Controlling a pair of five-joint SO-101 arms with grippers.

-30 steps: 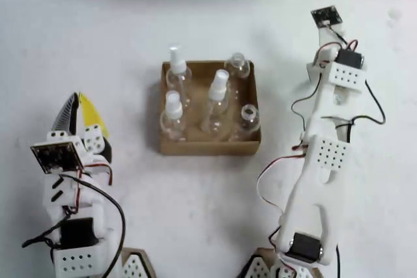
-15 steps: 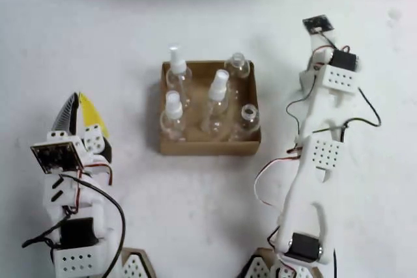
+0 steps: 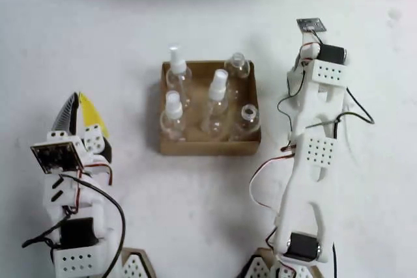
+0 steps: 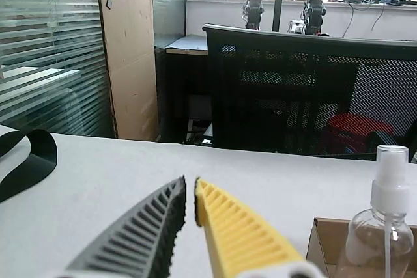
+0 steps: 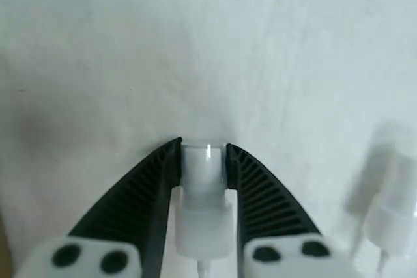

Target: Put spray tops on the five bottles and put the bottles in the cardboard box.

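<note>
Right gripper (image 5: 203, 151): clamped on one spray top (image 5: 202, 206) over the worktop (image 5: 98, 43), swung left over the last second, nearer the cardboard box (image 3: 208, 146).
Left gripper (image 4: 189, 190): near left, almost closed, empty.
Bottles (image 3: 215, 112): five in the box, two uncapped. Capping likely next.
</note>
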